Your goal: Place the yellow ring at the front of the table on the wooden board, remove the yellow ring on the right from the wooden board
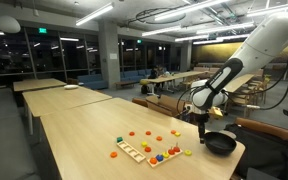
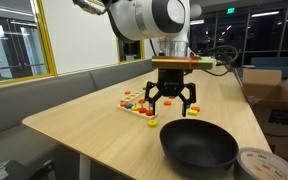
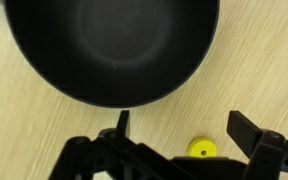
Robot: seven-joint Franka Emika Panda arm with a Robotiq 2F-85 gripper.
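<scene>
A yellow ring (image 3: pixel 201 149) lies flat on the table (image 3: pixel 24 130), below and between the spread fingers of my gripper (image 3: pixel 181 125). The jaws stand wide open and hold nothing. In an exterior view the gripper (image 2: pixel 169 110) hangs a little above the tabletop with the yellow ring (image 2: pixel 151 123) under its fingers. The wooden board with bright rings (image 1: pixel 162 157) sits further along the table from the gripper (image 1: pixel 202 118). In the wrist view the board is out of view.
A black bowl (image 3: pixel 112 45) stands close beside the gripper, near the table's end in both exterior views (image 2: pixel 198 146) (image 1: pixel 221 144). A paler slotted board (image 1: pixel 132 151) and loose coloured rings (image 1: pixel 150 137) lie beyond. Cardboard boxes (image 2: pixel 279 100) stand off the table.
</scene>
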